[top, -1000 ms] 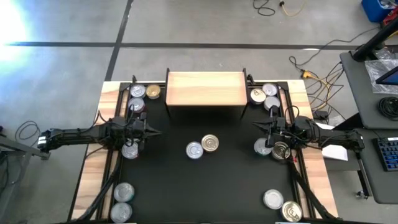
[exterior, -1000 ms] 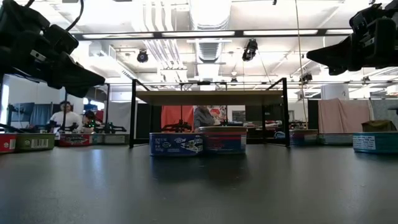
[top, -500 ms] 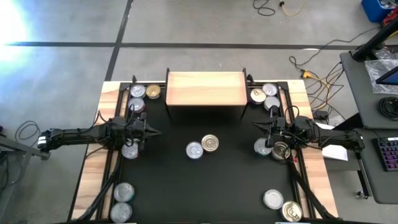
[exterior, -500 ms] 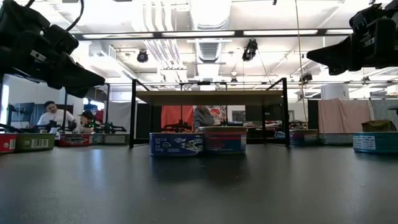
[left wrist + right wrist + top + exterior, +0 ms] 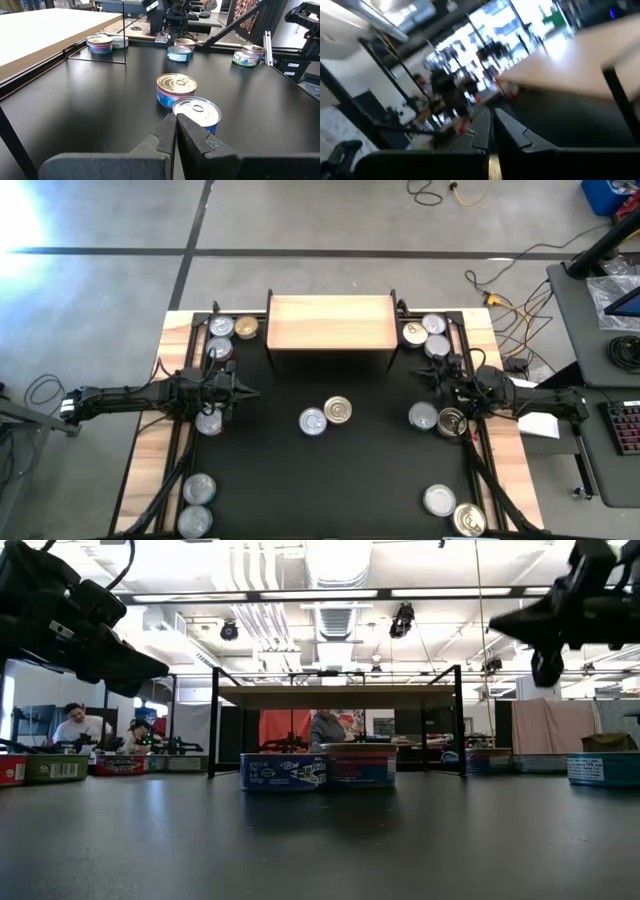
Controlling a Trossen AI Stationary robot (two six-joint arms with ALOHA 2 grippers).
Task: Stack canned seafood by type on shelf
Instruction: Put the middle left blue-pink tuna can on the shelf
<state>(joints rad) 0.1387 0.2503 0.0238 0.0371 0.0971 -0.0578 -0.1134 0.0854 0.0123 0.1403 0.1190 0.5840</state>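
High view shows the shelf (image 5: 331, 322) at the far middle of the black mat (image 5: 330, 470), with its light wood top bare. No tin lies on it. The canned seafood is spread over the mat in small groups. Two tins (image 5: 326, 416) touch each other in the middle of the mat, in front of the shelf. Three tins (image 5: 228, 335) sit at the far left corner beside the shelf, and three more (image 5: 425, 333) at the far right corner. One tin (image 5: 209, 421) lies just beside the left arm, and two tins (image 5: 438, 420) lie close to the right arm. Two tins (image 5: 198, 502) are at the near left edge and two (image 5: 452, 510) at the near right edge.

Left gripper (image 5: 244, 392) hangs over the left side of the mat and points toward the middle. In the left wrist view its fingers (image 5: 165, 135) are pressed together with no gap and carry nothing; the two middle tins (image 5: 188, 99) stand on the mat ahead of them. Right gripper (image 5: 438, 372) hangs over the right side of the mat, near the far right tins. In the right wrist view its fingers (image 5: 482, 131) also meet and are empty. Low view shows both arms raised above the mat, and people (image 5: 98, 726) sit in the room behind.
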